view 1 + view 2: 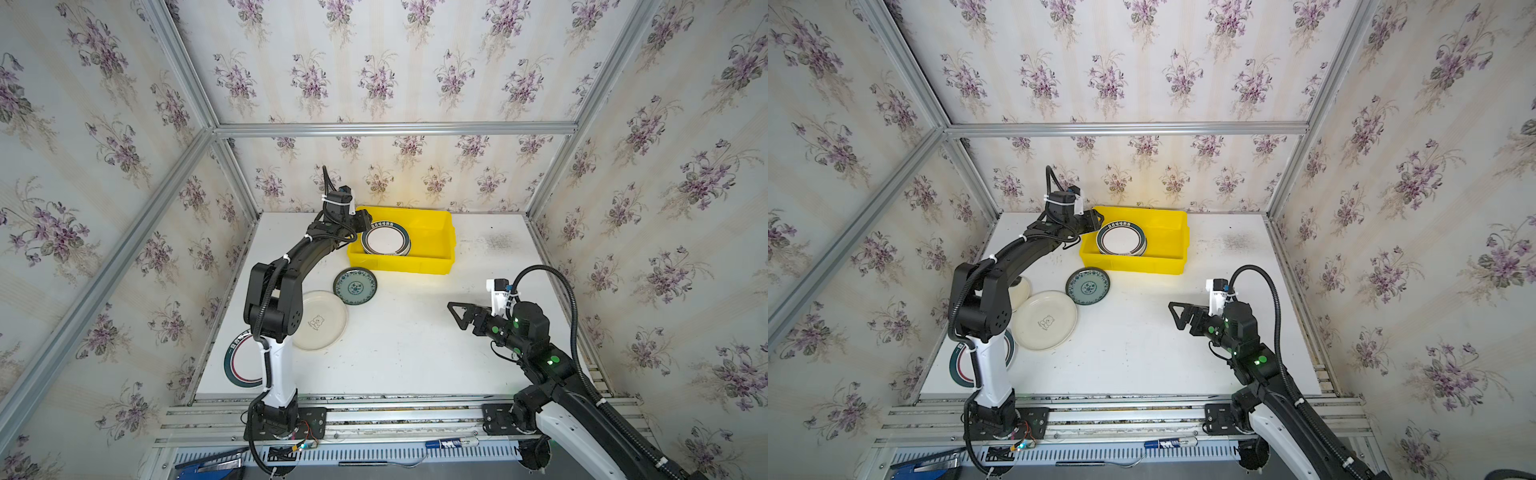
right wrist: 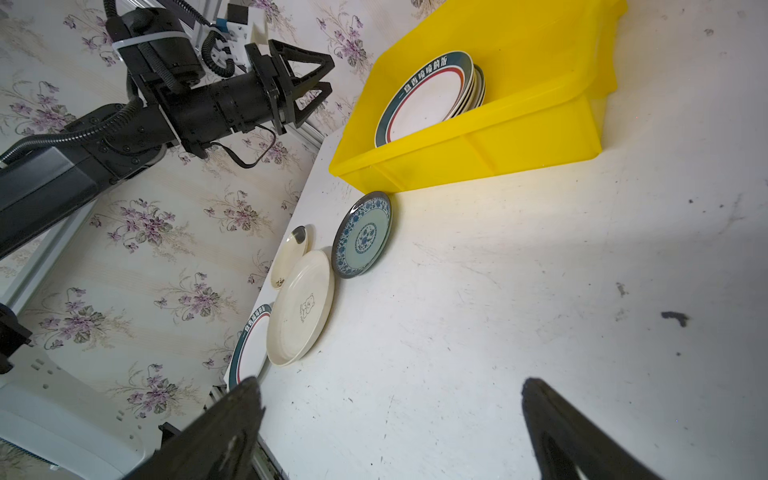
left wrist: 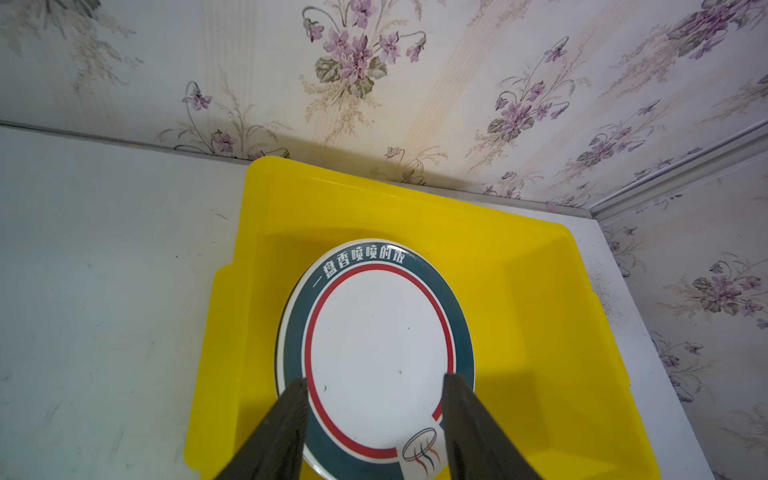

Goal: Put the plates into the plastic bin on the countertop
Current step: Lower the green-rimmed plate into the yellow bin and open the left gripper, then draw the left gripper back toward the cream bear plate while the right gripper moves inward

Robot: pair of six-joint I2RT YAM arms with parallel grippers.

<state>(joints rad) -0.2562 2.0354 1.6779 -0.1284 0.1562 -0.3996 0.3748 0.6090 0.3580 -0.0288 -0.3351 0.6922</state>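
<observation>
Several plates [image 2: 428,95]: stacked in yellow bin [image 2: 519,137], green-rimmed one on top.
Left claw [image 3: 375,379]: part open above them, empty.
Right claw [image 2: 390,382]: wide open over table [image 2: 498,270], empty.

Green-rimmed plate [image 1: 385,240] in yellow bin [image 1: 399,264], teal plate [image 1: 355,286] just outside

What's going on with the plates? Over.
Left gripper open above green-rimmed white round plate, atop stack in yellow plastic bin. Right gripper open, empty. Four plates on white countertop. Nothing blocking.
</observation>
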